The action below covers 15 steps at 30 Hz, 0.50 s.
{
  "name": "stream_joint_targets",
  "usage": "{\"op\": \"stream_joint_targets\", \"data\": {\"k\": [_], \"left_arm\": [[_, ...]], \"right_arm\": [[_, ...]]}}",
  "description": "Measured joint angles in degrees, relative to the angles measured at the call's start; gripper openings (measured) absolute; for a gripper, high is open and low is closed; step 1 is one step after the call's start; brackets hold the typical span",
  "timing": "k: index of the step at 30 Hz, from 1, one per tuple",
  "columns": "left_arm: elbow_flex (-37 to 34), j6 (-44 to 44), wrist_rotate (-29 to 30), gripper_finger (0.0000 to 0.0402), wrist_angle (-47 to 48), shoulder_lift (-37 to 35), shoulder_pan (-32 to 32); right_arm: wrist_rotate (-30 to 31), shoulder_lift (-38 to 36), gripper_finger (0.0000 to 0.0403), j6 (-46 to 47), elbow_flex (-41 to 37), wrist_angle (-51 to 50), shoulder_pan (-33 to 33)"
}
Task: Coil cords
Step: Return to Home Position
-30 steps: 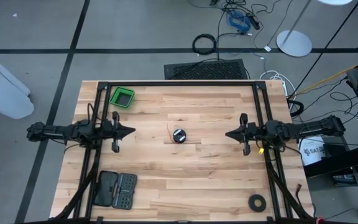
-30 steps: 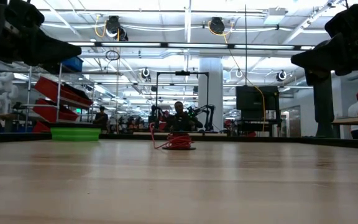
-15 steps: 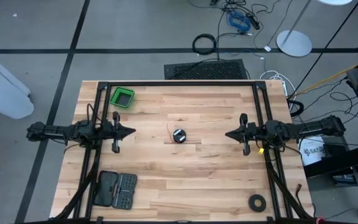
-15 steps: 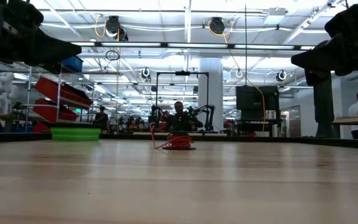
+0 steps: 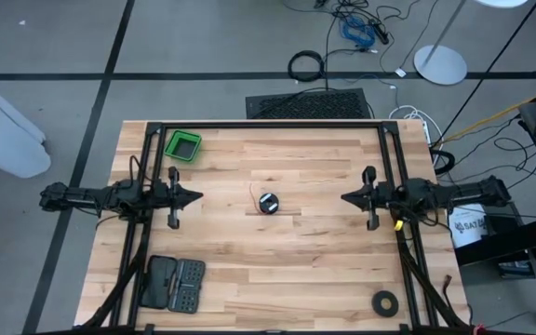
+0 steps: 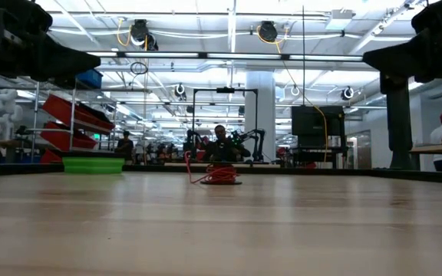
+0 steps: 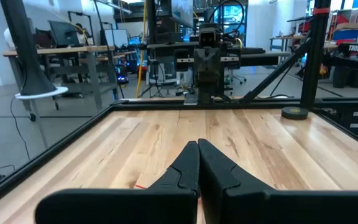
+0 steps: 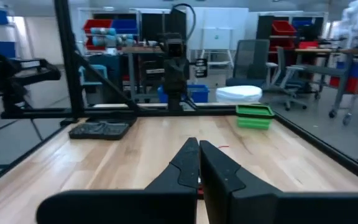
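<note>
The cord lies as a small round dark bundle with a short red tail in the middle of the table; it also shows in the low view. My left gripper is shut and empty, left of the bundle, above the table. My right gripper is shut and empty, right of the bundle. In the left wrist view the shut fingers point across the table; so do those in the right wrist view.
A green bin stands at the far left. A black tool case lies at the near left. A flat black tape ring lies at the near right. A black frame borders the table.
My right gripper has drawn back a little toward the table's right edge, still shut. The cord bundle has stayed where it was.
</note>
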<state>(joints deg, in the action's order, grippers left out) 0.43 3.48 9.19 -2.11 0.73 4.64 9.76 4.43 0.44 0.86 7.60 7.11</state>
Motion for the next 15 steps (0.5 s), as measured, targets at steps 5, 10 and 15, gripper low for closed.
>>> {"op": "stream_joint_targets", "data": {"k": [5, 10, 15], "left_arm": [[0.0, 0.0, 0.0, 0.0002, 0.0, 0.0, 0.0], [0.0, -0.1, 0.0, 0.0002, 0.0, 0.0, 0.0], [0.0, -0.1, 0.0, 0.0002, 0.0, 0.0, 0.0]], "right_arm": [[-1.2, -4.4, 0.0, 0.4, 0.1, -4.9, 0.0], [-1.4, -4.3, 0.0, 0.9, 0.1, -5.6, 0.0], [-4.3, -4.3, 0.0, 1.0, 0.1, -6.0, 0.0]]}}
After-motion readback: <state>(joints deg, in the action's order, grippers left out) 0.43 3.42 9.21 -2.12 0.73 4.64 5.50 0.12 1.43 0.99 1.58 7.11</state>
